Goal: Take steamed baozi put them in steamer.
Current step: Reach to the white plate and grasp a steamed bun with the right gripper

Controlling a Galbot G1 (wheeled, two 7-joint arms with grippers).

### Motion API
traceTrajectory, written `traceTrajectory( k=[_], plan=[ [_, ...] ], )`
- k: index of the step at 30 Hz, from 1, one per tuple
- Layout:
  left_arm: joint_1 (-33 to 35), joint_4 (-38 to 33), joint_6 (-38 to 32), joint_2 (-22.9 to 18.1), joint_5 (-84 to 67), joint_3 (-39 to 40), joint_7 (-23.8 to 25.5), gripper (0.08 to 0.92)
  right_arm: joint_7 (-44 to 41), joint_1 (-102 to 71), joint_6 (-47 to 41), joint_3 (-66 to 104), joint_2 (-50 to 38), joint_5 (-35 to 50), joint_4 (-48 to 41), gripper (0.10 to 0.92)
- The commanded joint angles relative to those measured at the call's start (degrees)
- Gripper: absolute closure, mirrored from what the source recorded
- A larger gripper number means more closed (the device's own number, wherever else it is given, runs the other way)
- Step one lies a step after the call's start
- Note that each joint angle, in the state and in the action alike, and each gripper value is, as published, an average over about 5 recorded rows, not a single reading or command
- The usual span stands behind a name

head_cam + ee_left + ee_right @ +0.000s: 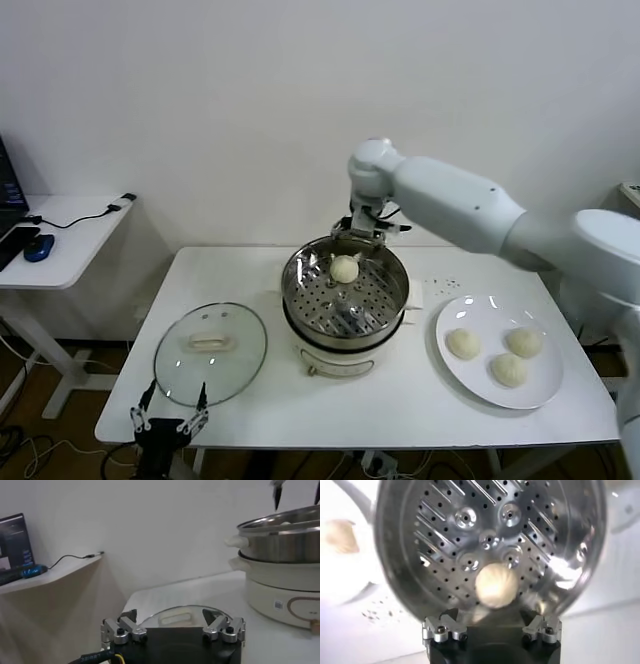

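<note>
One steamed baozi [344, 268] [496, 585] lies on the perforated floor of the steel steamer [292, 288] [445, 545] [280, 540], toward its far side. My right gripper [368, 232] [490, 615] hovers just above the steamer's far rim, open, with nothing between its fingers and the bun lying free below it. Three more baozi [463, 343] [524, 341] [509, 370] rest on the white plate [495, 302] to the right of the steamer. My left gripper [170, 415] [170, 614] is parked low at the table's front left edge, open and empty.
The glass lid [210, 352] [175, 616] with a white handle lies flat left of the cooker. The steamer stands on a white cooker base [335, 358] [285, 595]. A side desk [60, 235] with a cable and a mouse stands off to the left.
</note>
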Motion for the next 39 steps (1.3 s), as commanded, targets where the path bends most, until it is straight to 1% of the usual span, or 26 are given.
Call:
traceTrajectory(
  k=[1,4,8,11,14,18,26,39],
  plan=[
    [0.14,-0.09,0.07,0.04,0.08,0.07,0.02,0.177,8.76,11.72,-27.92,-16.13,-17.4,31.98,8.22,0.203],
    [0.35,-0.27,-0.07,0.0,-0.03,0.28,0.06,0.177,8.4,9.09,-32.7,-15.57,-21.61,34.76,7.72,0.203],
    [0.65,-0.78,-0.2,-0.13,-0.04,0.66,0.09,0.177,6.97,4.63,-34.67,-15.14,-25.9,36.15,6.71,0.203],
    [0.78,-1.04,-0.19,-0.12,-0.05,0.76,0.11,0.177,4.9,0.03,-34.36,-13.3,-27.84,33.79,5.62,0.203],
    [0.78,-1.19,-0.13,-0.03,-0.03,0.75,0.13,0.177,3.1,-6.46,-33.51,-9.58,-28.8,28.43,4.63,0.203],
    [0.57,-1.33,0.1,0.05,0.04,0.64,0.13,0.177,2.1,-14.72,-32.37,-3.71,-28.62,22.19,3.28,0.203],
    [0.34,-1.17,0.48,-0.03,0.32,0.48,0.12,0.177,2.01,-25.51,-31.34,4.49,-25.99,15.58,0.55,0.203],
    [0.58,-0.32,0.18,-0.22,0.47,0.05,-0.01,0.177,2.3,-30.38,-30.68,10.2,-20.64,12.68,-5.47,0.203]
  ],
)
